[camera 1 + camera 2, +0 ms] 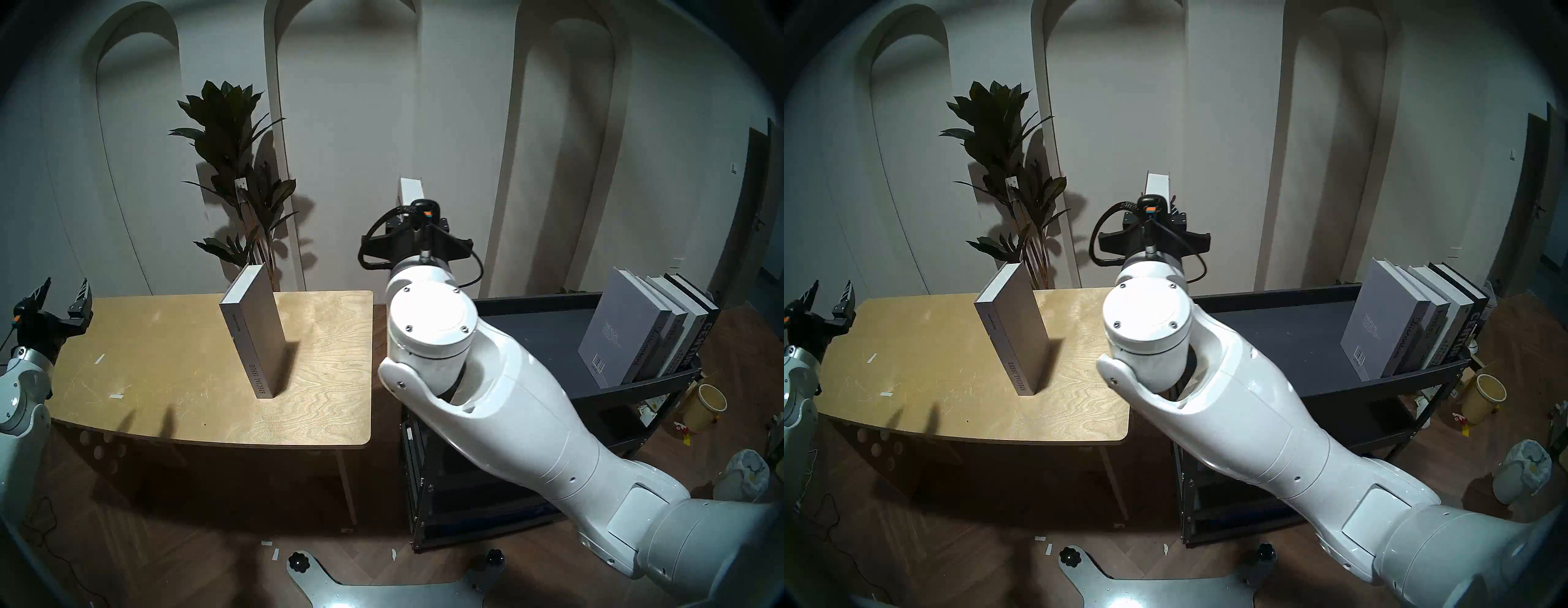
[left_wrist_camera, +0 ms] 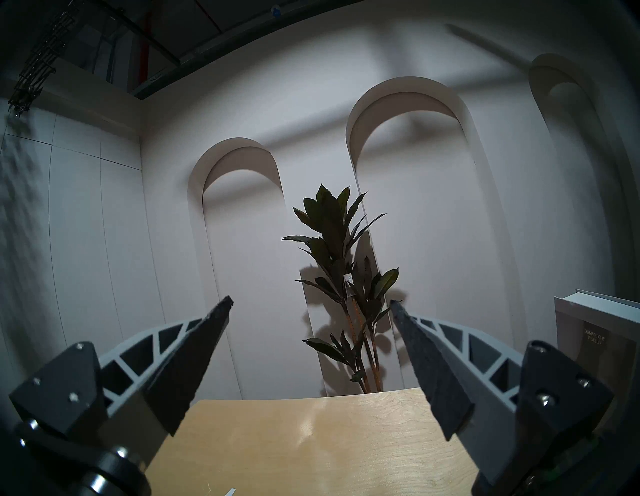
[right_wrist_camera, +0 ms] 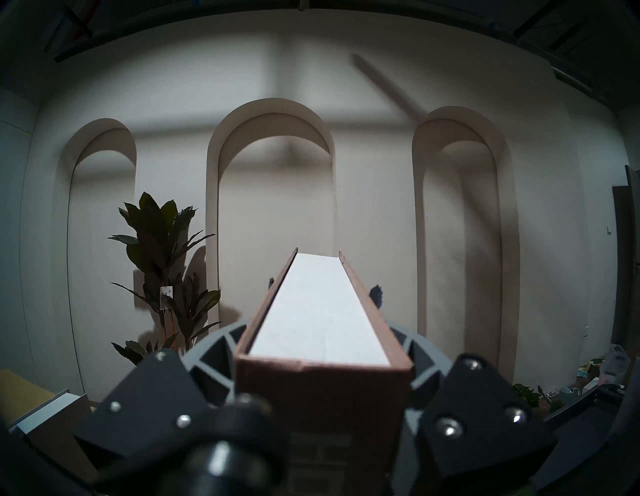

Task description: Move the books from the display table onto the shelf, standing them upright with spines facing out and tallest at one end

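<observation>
A grey book [image 1: 254,335] with "SPECIAL ISSUE" on its spine stands upright on the plywood display table [image 1: 148,365]. My right gripper [image 3: 323,289] is shut on a brown-covered book [image 3: 320,311]. It holds this book on end above the gap between table and shelf, and the book's white top [image 1: 410,191] pokes up behind the wrist. The shelf [image 1: 530,322] is a black rack. Several books [image 1: 615,327] lean together at the right end of its top tray, a black "CENTURY" [image 1: 695,344] outermost. My left gripper [image 1: 65,284] hangs open and empty over the table's left end.
A tall potted plant [image 1: 242,170] stands behind the table against the arched wall. On the floor right of the rack are a yellow bucket [image 1: 706,405] and a lined bin [image 1: 746,471]. The robot's base plate [image 1: 382,590] lies at the bottom.
</observation>
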